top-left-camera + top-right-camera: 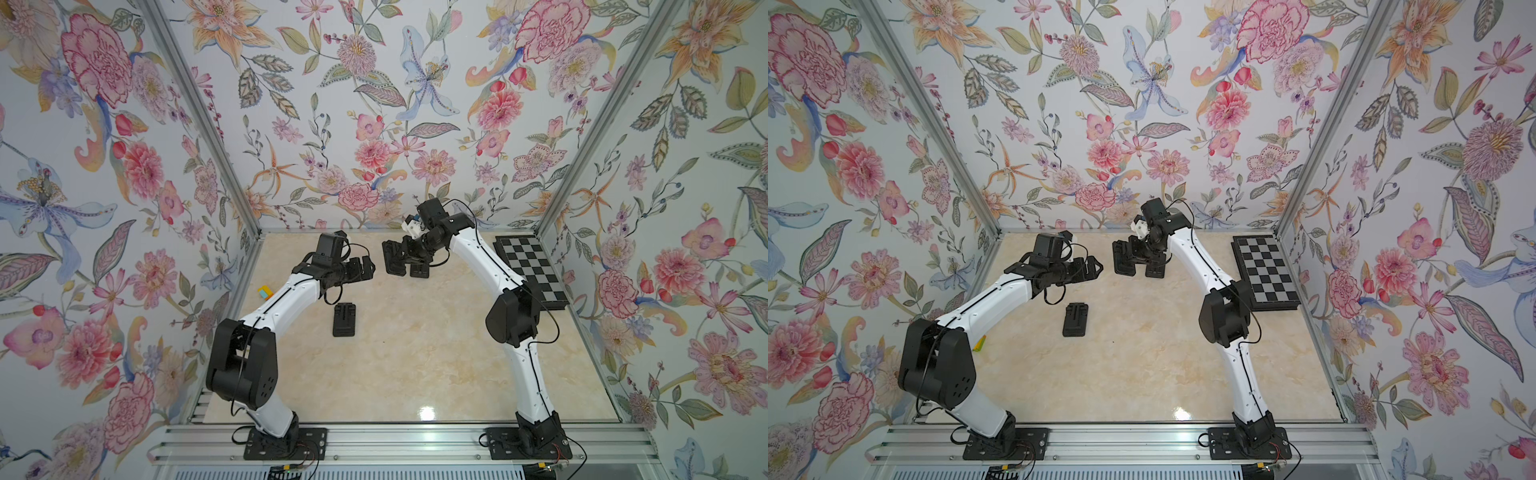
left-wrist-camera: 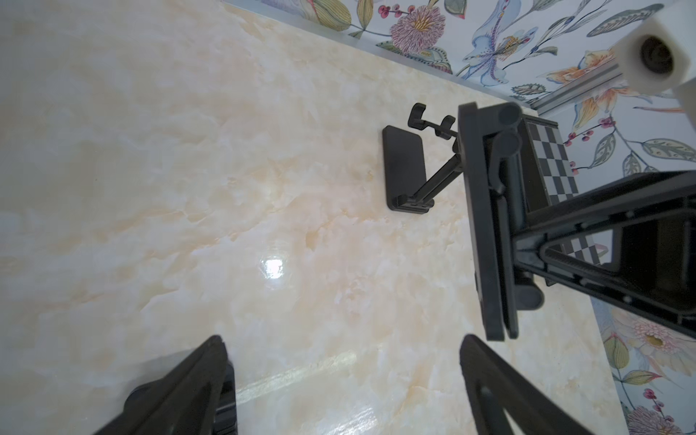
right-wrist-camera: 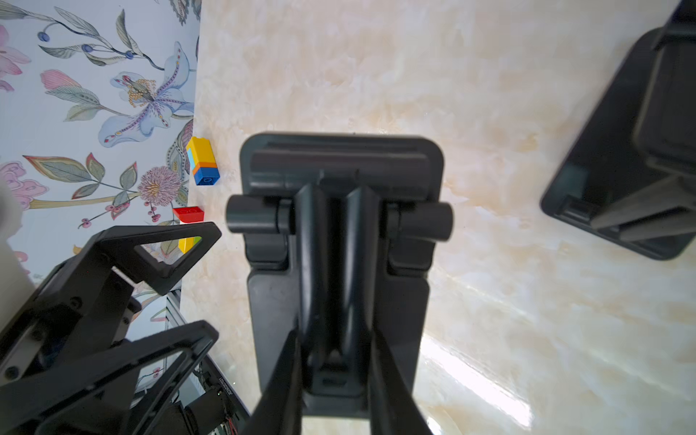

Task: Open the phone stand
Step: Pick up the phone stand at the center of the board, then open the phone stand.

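Fingers of my right gripper (image 3: 335, 339) squeeze the phone stand (image 3: 341, 165) up in the air; my left gripper (image 2: 342, 342) is wide open and holds nothing.

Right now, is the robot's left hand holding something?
No, the left gripper is wide open over the bare table, while the right gripper grips the phone stand.

A folded stand (image 1: 344, 319) lies flat on the marble table (image 1: 415, 357). Beyond it, toward the back wall, the left gripper (image 1: 368, 267) hangs with jaws apart, facing the phone stand (image 1: 393, 258) gripped by the right gripper (image 1: 409, 254). A chessboard (image 1: 530, 270) lies well off to the folded stand's right.
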Robot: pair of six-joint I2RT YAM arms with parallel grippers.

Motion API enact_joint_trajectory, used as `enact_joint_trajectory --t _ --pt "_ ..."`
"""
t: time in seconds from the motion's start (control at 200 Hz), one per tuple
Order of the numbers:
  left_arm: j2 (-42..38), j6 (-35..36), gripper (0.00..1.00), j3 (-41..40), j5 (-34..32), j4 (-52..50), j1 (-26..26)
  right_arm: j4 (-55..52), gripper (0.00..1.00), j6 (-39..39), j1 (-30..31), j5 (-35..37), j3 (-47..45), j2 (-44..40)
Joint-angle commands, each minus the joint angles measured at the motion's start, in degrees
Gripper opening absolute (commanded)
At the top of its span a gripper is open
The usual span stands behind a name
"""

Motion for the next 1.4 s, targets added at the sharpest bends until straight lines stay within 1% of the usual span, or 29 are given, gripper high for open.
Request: enact_joint_trajectory --t 0.0,0.095,0.205,0.295,0.41,0.555,0.655,0.785,0.86,0.95,1.015,1.395 --pt "2.03 -6.01 0.98 -0.45 8.32 13.48 1.94 6.78 0.0 1.46 -2.5 -8.14 -2.79 -3.47" --pt "4.0 -10.45 0.98 -1.72 13.2 21.74 3.41 10.94 0.0 3.38 -4.99 -12.3 -5.12 -3.96" --pt "6.55 -12.27 0.98 -1.08 19.0 27.29 4.38 18.1 0.0 6.16 -7.4 -18.15 -9.38 -5.2" --pt "8.9 -14.93 0.98 -0.45 24.97 32.88 5.06 24.43 0.0 9.15 -8.65 -22.17 -12.73 -6.32" --pt "11.71 -16.57 0.98 1.32 30.35 36.1 5.12 31.83 0.0 12.19 -9.67 -26.2 -16.42 -7.3" --pt "13.37 -19.32 0.98 1.71 32.56 41.02 4.91 41.99 0.0 17.58 -9.79 -30.44 -20.57 -8.29" --pt "14.62 -21.13 0.98 2.23 33.16 43.28 4.52 51.61 0.0 23.69 -9.68 -33.15 -24.02 -8.75" --pt "16.09 -24.91 0.98 2.63 33.51 48.42 3.86 69.27 0.0 35.83 -9.82 -35.58 -29.67 -8.91" --pt "16.7 -26.02 0.98 2.89 33.62 49.7 3.62 79.7 0.0 43.14 -9.98 -36.33 -32.09 -8.51" --pt "17.04 -26.95 0.98 2.74 33.55 50.84 3.48 86.68 0.0 48.62 -9.88 -36.77 -32.74 -7.43" --pt "17.23 -27.85 0.98 2.61 33.53 52.09 3.4 87.78 0.0 49.78 -9.83 -36.78 -32.48 -6.86" --pt "17.68 -34.69 0.97 1.96 33.68 61.28 3.17 87.77 0.0 50.14 -9.23 -36.76 -31.13 -5.27"
